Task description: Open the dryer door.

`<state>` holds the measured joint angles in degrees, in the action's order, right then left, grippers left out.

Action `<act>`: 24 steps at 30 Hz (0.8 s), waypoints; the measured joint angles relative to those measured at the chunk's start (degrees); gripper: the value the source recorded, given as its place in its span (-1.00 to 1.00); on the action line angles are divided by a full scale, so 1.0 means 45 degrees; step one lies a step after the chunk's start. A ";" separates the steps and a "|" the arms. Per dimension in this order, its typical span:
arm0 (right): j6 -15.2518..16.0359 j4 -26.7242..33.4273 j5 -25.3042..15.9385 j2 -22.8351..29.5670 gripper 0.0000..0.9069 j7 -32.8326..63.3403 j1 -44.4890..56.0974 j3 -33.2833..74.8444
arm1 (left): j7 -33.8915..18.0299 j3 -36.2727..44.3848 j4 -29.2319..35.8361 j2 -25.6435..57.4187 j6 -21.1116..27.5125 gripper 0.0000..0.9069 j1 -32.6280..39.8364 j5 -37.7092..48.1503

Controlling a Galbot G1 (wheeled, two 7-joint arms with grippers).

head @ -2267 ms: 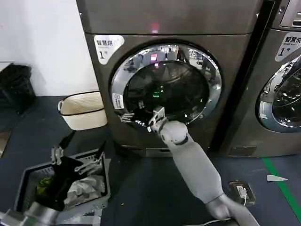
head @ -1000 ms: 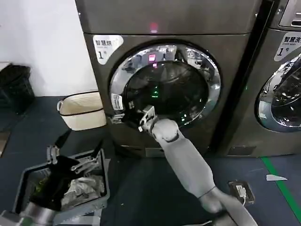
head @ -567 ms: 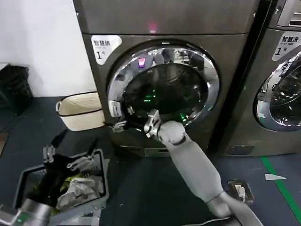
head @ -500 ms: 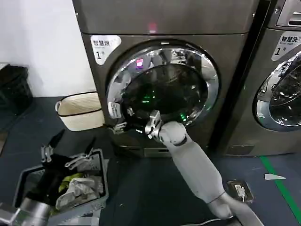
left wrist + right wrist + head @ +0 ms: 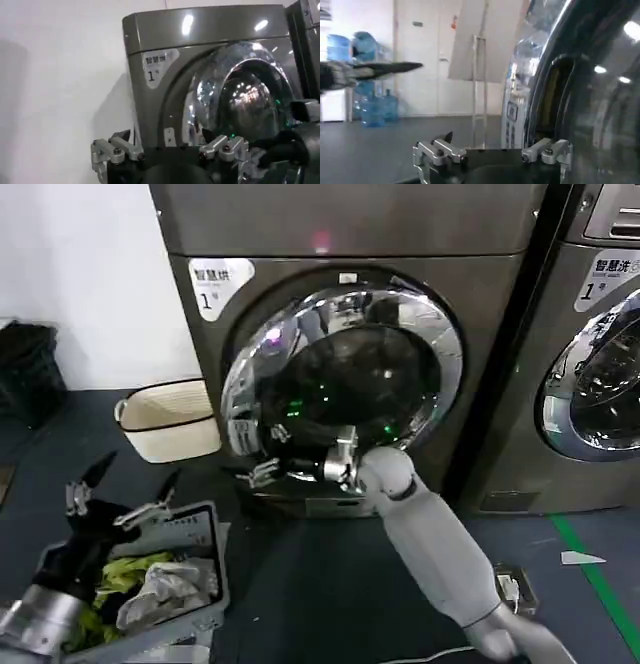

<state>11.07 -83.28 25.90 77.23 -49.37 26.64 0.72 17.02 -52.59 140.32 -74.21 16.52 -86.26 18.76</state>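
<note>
At lower left the left gripper (image 5: 120,489) hangs open over a grey laundry basket (image 5: 190,584), while mid-frame the right gripper (image 5: 262,472), fingers spread, hooks the left rim of the dryer door (image 5: 340,384), slightly ajar behind.

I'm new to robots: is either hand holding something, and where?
Right hand, open, is at the dryer door's lower-left rim; a hold cannot be told. Left hand is empty.

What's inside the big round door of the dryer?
Through the dryer door the dark glass shows mostly reflections and small green lights; whatever is in the drum is hidden. The right hand is at the door's lower left edge, which has swung slightly out.
</note>
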 joint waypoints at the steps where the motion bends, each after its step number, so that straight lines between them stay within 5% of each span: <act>1: -0.0006 -0.0044 0.0038 -0.0064 1.00 -0.0185 0.0019 0.0050 | 0.0050 -0.0101 -0.0066 0.0055 0.0000 1.00 0.0063 0.0099; 24: -0.0704 -0.1044 0.0072 -0.1324 1.00 -0.3351 0.0731 0.0616 | 0.0949 -0.0691 -0.1985 0.1053 -0.1264 1.00 0.1433 0.1888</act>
<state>7.90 -87.98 26.22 71.27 -64.45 29.93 3.49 21.29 -55.70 131.39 -69.47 10.83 -79.81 27.26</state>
